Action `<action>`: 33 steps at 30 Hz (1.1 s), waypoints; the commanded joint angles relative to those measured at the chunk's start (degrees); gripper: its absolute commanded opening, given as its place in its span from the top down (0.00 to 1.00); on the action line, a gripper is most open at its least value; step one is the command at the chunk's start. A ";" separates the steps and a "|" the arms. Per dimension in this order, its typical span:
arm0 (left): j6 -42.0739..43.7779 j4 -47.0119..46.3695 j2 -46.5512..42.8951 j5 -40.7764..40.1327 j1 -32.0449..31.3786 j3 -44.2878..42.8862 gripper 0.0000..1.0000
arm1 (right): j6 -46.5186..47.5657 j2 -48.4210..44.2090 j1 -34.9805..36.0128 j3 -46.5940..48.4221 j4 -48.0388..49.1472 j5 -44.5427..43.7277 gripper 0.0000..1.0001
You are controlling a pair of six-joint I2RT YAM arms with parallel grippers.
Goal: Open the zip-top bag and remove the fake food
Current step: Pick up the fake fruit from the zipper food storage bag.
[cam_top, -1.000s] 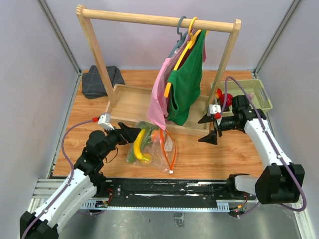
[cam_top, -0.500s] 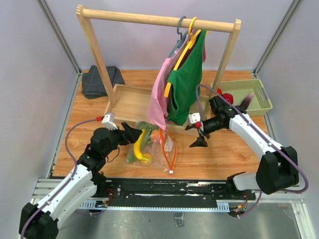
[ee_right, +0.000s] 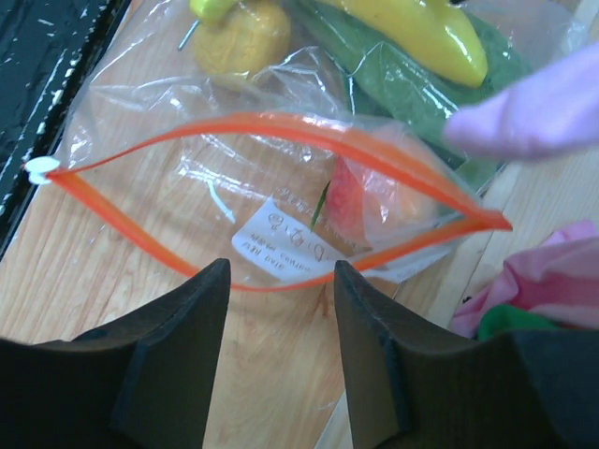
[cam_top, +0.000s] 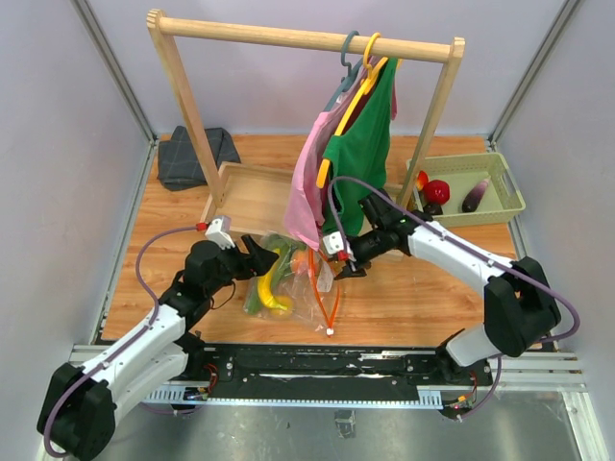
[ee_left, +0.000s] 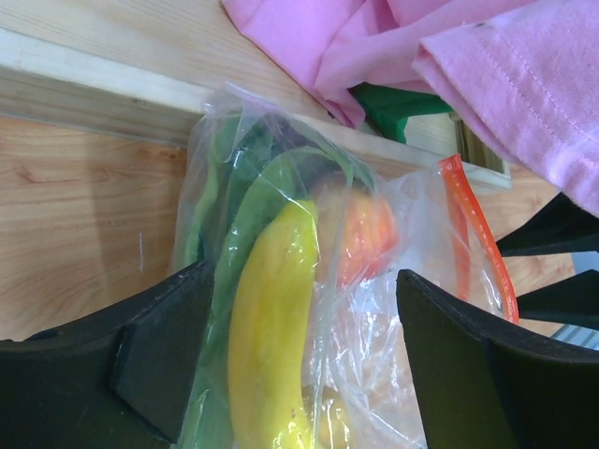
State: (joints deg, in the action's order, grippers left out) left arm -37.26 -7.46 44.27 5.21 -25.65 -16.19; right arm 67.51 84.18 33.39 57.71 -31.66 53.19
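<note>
Access: clear crinkly zip-top bag (ee_right: 187, 178), mouth open, far end overhung.
Orange-red zip strip (ee_right: 281, 126) gapes under the right gripper (ee_right: 279, 271), jaws spread; bare wooden tabletop (cam_top: 423, 298) lies beside it. Pink hanging garment (ee_left: 505, 84) drapes over the bag's far end, and the wooden tray edge (ee_left: 84, 89) backs it. Left gripper (ee_left: 301, 281), jaws wide, straddles the closed end.

The large clear zip-top bag (ee_right: 150, 94) is thin, crinkly, shiny plastic, its orange-red zip strip (ee_right: 281, 126) smooth plastic. Inside the bag, the yellow banana (ee_left: 267, 318) is glossy plastic. Under the bag, the brown wooden tabletop (ee_left: 75, 215) looks matt and grained; above it, the pink garment (ee_left: 524, 84) is soft matt cloth.
</note>
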 commanded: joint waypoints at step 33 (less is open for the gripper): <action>4.53 -5.10 12.53 3.38 -0.19 0.75 0.53 | -14.42 7.85 9.76 -3.99 28.66 -17.52 0.70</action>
State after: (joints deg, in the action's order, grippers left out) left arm -34.33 -12.80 55.68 8.78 -25.65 -15.53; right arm 56.40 91.24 42.37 52.64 -7.51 37.36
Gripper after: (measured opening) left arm 0.513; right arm 0.292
